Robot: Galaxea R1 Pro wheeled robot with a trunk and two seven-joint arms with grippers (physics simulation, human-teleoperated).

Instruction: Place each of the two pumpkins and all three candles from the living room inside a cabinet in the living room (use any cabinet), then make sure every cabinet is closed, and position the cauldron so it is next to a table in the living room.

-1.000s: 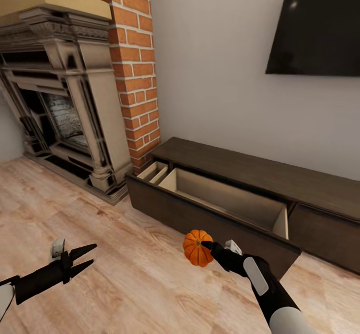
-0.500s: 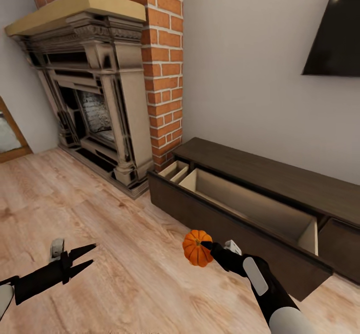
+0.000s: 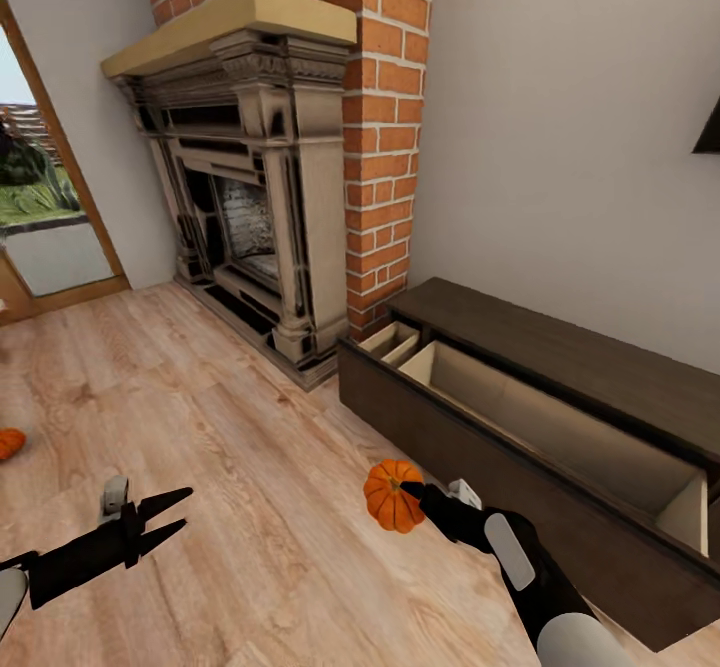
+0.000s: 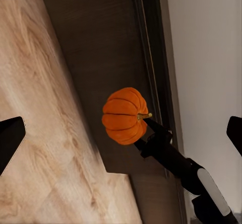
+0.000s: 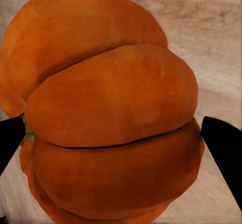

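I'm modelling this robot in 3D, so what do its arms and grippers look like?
Both arms are matte black toward the wrist, with pale grey-white shells further back. The right arm carries a long pale grey oval panel on its black forearm. The left gripper has two slim, pointed black jaws and a small pale grey block beside its wrist. The right gripper is black too.

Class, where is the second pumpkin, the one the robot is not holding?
In the head view, the second pumpkin lies on the wooden floor at the far left edge, partly cut off, beyond the left gripper.
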